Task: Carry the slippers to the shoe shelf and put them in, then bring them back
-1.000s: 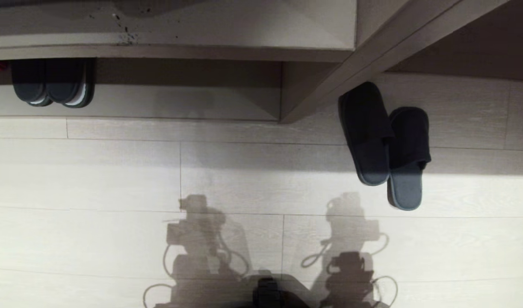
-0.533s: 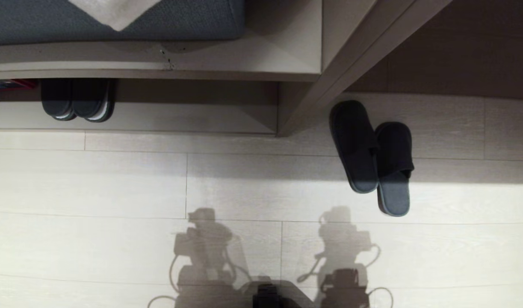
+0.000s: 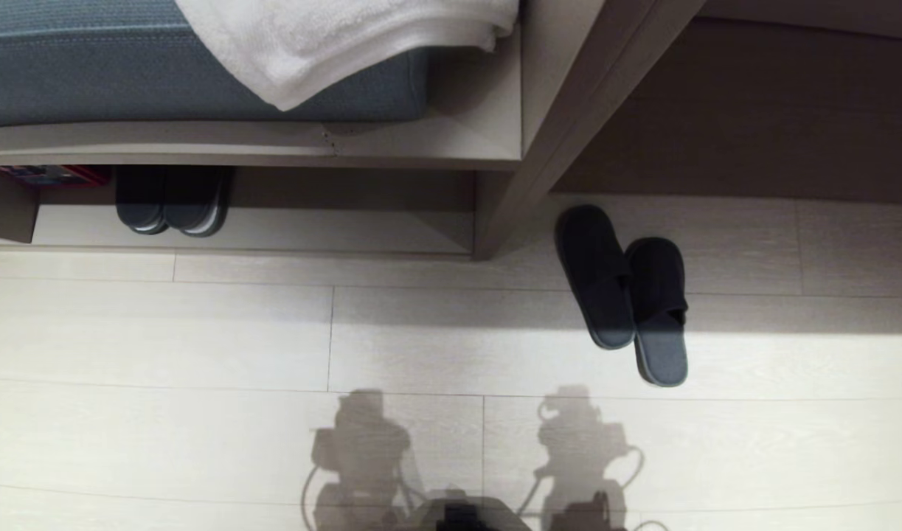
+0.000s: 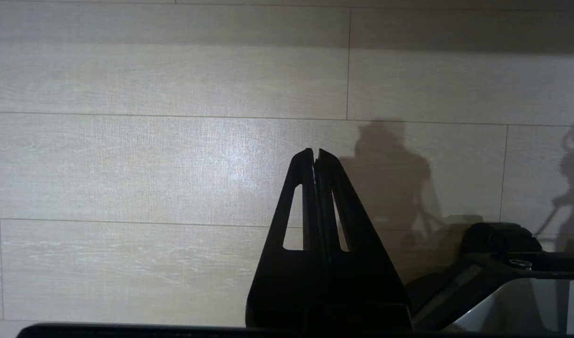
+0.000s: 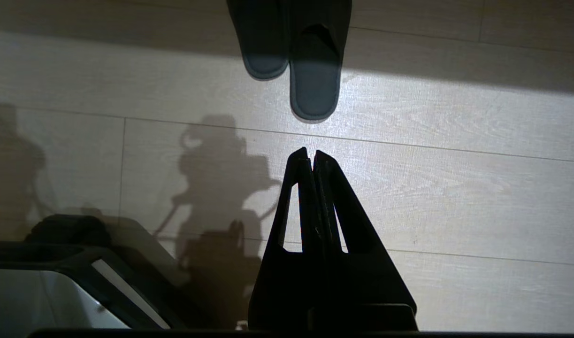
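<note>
The slippers (image 3: 624, 291), a flat dark grey pair, lie side by side on the pale wood floor, just right of the unit's slanted side panel. Their heels also show in the right wrist view as the slippers (image 5: 296, 51). The shoe shelf (image 3: 310, 230) is the low open compartment under the bench at the left. My right gripper (image 5: 310, 155) hangs shut and empty over the floor, a short way short of the slippers' heels. My left gripper (image 4: 313, 152) is shut and empty too, above bare floor. Neither arm shows in the head view, only their shadows.
A chunkier black pair with white-edged soles (image 3: 172, 200) stands at the left end of the shelf, next to a red item (image 3: 52, 175). On the bench lie a blue-grey cushion (image 3: 126, 66) and a white towel (image 3: 347, 37). A slanted panel (image 3: 561, 125) divides shelf from slippers.
The whole head view has shifted down: the cushion and towel have come into view and the shelf and slippers sit lower in the picture. The slippers themselves have not moved on the floor.
</note>
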Available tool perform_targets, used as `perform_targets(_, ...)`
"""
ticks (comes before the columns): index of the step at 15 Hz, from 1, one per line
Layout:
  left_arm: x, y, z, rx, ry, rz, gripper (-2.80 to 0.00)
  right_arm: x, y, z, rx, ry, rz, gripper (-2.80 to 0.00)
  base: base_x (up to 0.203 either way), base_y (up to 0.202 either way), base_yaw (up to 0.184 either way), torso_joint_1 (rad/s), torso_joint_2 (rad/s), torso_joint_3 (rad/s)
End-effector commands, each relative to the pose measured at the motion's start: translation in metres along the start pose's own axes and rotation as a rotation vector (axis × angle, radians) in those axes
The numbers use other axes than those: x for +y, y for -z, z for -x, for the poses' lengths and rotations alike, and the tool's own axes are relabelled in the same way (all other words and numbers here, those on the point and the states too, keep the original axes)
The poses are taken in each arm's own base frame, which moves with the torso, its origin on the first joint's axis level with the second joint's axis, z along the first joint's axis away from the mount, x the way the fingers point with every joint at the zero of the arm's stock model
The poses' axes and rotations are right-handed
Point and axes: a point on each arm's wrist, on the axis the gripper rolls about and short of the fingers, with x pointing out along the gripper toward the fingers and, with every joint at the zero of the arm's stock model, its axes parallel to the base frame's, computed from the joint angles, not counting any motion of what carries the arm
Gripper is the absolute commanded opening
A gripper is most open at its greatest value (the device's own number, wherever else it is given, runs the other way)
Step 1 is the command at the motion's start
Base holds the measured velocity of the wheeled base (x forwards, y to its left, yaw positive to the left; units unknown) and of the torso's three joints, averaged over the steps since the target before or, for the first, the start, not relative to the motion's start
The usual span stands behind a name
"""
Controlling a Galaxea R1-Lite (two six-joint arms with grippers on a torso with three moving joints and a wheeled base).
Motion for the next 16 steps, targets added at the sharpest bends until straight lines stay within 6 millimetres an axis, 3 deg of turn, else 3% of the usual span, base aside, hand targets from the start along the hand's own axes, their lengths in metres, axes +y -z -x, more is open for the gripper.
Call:
perform_targets(1,0.0000,-0.0001,-0.0001,0.001,-0.001,0.000,-2.80,0.0000,0.0003,-0.0004,0.005,0.000,0.001,-2.80,0.000,0.000,0.000,0.004,0.00,0.204)
perform_targets(16,0.0000,0.0002,-0.0001,0.000,-0.001,0.002,-2.80,0.0000,0.0002,-0.0004,0.004,0.000,0.001,-2.80,0.000,0.000,0.000,0.002,0.00,0.202)
